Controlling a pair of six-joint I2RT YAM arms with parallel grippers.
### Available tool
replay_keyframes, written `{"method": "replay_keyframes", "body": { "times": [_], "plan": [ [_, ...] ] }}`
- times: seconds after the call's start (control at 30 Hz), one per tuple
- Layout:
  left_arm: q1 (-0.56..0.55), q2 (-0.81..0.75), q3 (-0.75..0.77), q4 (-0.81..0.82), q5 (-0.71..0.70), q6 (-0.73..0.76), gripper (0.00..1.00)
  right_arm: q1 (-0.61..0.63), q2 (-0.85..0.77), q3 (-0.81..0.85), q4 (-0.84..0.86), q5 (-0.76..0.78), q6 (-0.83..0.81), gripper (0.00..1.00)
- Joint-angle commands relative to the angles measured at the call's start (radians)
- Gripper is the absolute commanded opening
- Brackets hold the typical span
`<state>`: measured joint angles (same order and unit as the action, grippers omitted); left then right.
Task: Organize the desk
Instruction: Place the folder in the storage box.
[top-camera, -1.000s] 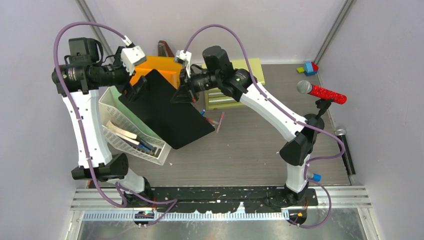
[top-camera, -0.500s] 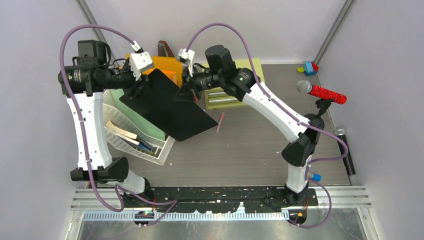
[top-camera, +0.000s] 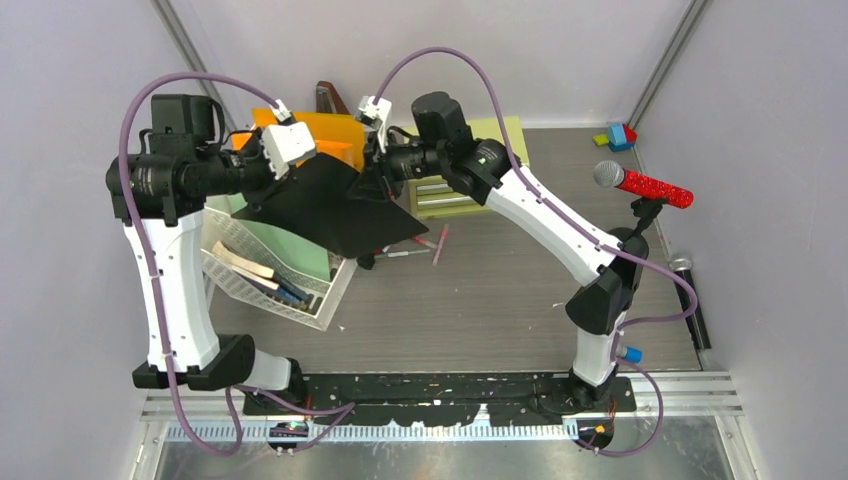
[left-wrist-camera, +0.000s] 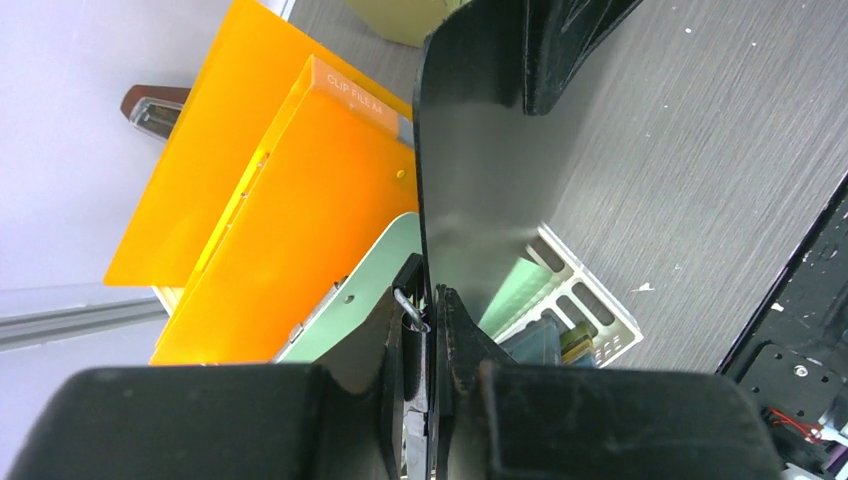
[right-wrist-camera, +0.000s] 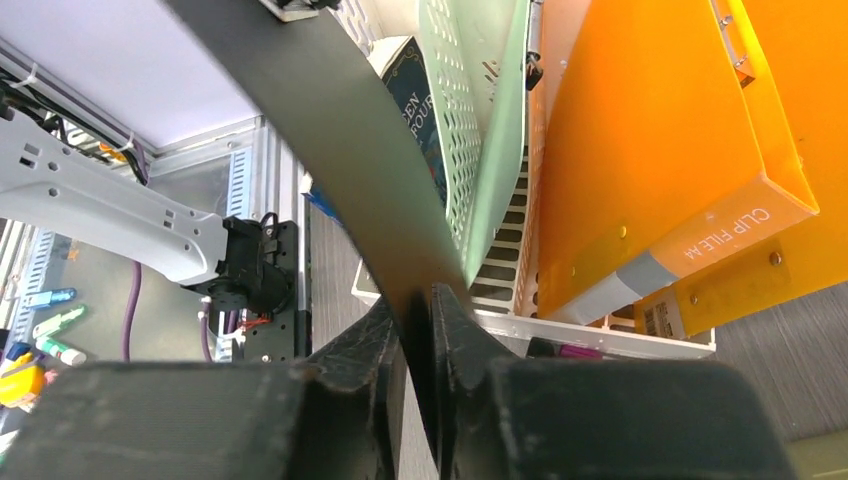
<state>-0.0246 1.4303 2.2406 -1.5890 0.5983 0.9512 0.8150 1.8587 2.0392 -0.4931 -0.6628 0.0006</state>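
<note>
A black clipboard (top-camera: 330, 205) hangs tilted over the back left of the desk (top-camera: 500, 290), held by both arms. My left gripper (top-camera: 264, 192) is shut on its clip end, the pads pinching the board beside the metal clip (left-wrist-camera: 410, 305). My right gripper (top-camera: 368, 186) is starting to open on the opposite edge, and the board (right-wrist-camera: 340, 130) runs up from between its fingers. Below the board stands a white basket (top-camera: 300, 312) holding books, a mint green folder (top-camera: 300, 250) and an orange clip file (top-camera: 320, 130).
A yellow-green drawer cabinet (top-camera: 470, 170) sits at the back behind the right arm. Loose pens (top-camera: 410, 250) lie on the desk under the board's right corner. A red microphone (top-camera: 645, 185), a black microphone (top-camera: 690, 300) and toy blocks (top-camera: 618, 137) are along the right side.
My left gripper has closed on the clipboard's clip end. The board has swung back, uncovering the pens beneath it.
</note>
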Motion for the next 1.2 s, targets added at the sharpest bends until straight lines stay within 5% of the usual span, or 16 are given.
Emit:
{"method": "replay_keyframes", "body": {
  "times": [0.0, 0.13, 0.5, 1.17],
  "plan": [
    [-0.04, -0.051, 0.038, -0.188, -0.083, 0.035, 0.0, 0.047, -0.067, -0.012, 0.031, -0.029, 0.046, 0.28],
    [-0.073, -0.086, 0.015, -0.188, -0.141, 0.071, 0.0, 0.056, -0.073, -0.023, 0.028, -0.027, 0.044, 0.5],
    [-0.108, -0.163, -0.034, -0.189, -0.235, 0.11, 0.0, 0.058, -0.088, -0.083, 0.027, -0.005, 0.03, 0.71],
    [-0.109, -0.12, -0.07, -0.153, -0.5, 0.236, 0.0, 0.126, 0.012, -0.15, 0.055, -0.022, 0.064, 0.72]
  ]
}}
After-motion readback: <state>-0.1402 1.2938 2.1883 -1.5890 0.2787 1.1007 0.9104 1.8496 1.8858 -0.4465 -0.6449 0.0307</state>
